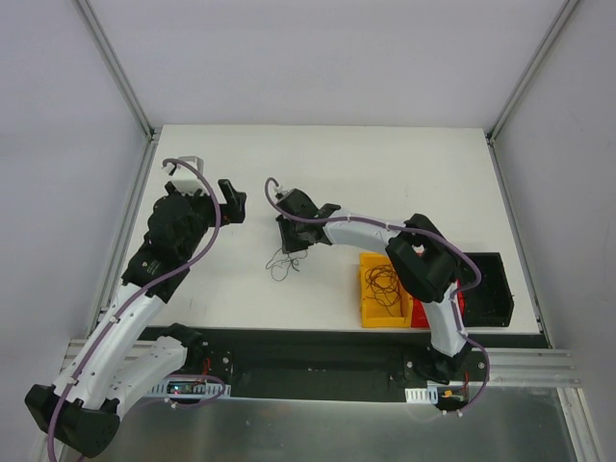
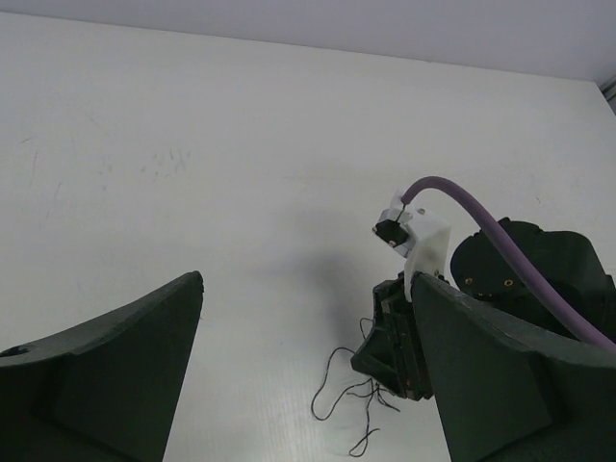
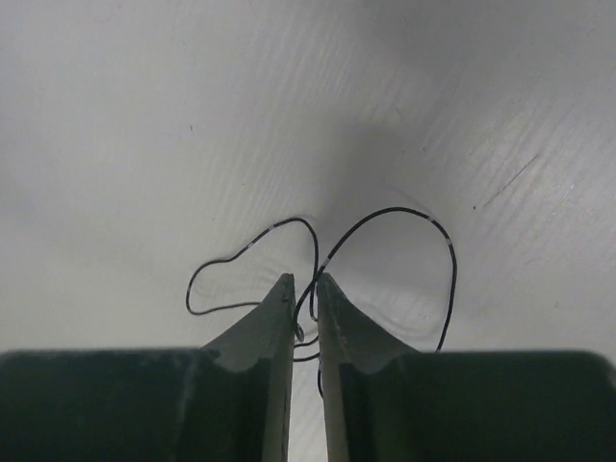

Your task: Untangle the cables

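Right now the right gripper has its jaws drawn almost together, pinching a strand of the cables between the tips. From that pinch one thin black loop curls out to the left and a larger one arcs to the right. Both lie flat on the white tabletop just ahead of the jaws. In the overhead view the tangle sits near the middle of the tabletop, trailing toward the near edge from under the right gripper. The left gripper hovers well to the left, jaws spread wide and holding nothing, clear of the cables. More wire loops lie in a yellow bin beside the right arm.
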